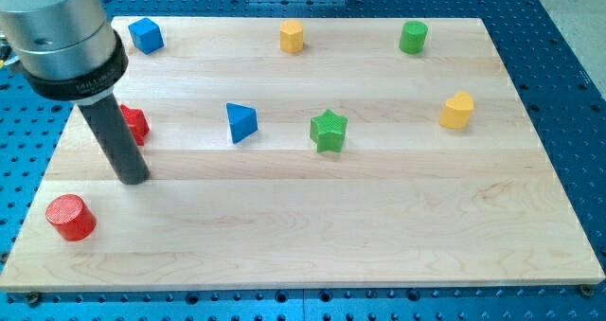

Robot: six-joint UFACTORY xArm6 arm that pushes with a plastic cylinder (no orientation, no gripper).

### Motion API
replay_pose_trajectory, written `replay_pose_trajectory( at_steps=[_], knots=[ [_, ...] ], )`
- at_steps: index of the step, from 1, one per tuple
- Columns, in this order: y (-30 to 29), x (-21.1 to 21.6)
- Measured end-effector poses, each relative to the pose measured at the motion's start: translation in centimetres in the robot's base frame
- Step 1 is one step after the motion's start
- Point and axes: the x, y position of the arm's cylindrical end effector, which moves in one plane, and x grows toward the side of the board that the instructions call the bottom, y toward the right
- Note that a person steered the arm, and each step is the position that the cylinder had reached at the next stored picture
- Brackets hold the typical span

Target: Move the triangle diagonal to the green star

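Note:
A blue triangle block (240, 122) lies left of centre on the wooden board (379, 226). A green star block (329, 131) lies just to its right, with a small gap between them. My tip (133, 177) rests on the board at the view's left, well to the left of the triangle and slightly lower in the view. The rod partly covers a red block (135, 123) behind it, whose shape I cannot make out.
A red cylinder (71, 217) sits at the bottom left. A blue cube (146, 35), a yellow hexagonal block (292, 36) and a green cylinder (413, 37) line the top edge. A yellow block (456, 111) sits at the right.

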Motion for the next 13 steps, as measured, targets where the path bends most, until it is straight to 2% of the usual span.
replay_pose_trajectory(
  at_steps=[3,6,7,9,10,12,13],
  knots=[
    [-1.0,-0.9],
    [9.9,-9.4],
    [16.6,-8.2],
    [24.8,-1.3],
    [22.4,-1.8],
    [16.4,-8.9],
    [16.3,-4.5]
  ],
)
